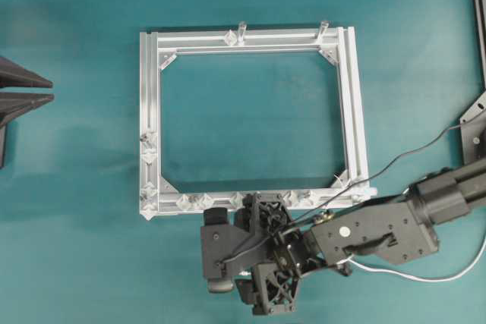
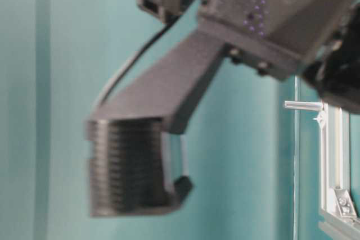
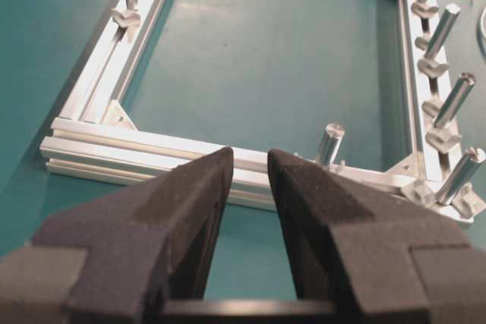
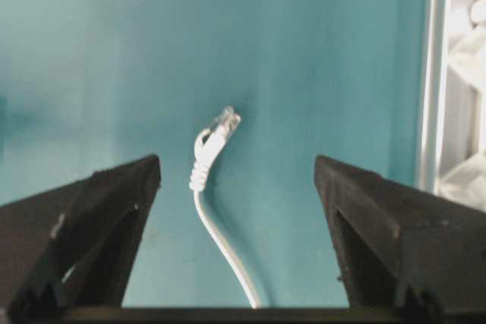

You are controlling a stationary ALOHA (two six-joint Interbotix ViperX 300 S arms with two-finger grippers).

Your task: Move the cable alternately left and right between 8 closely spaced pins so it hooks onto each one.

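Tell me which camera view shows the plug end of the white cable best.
The right wrist view: the cable lies on the teal table and ends in its clear plug, between the open right gripper. The overhead view shows only a stretch of cable beside that arm. The other views show none.

The teal tabletop (image 1: 68, 210) carries a rectangular silver frame (image 1: 148, 111) lying flat at centre. The white cable (image 4: 216, 225) lies directly on the tabletop toward 5 o'clock of the frame, its clear plug (image 4: 226, 121) resting on the surface.
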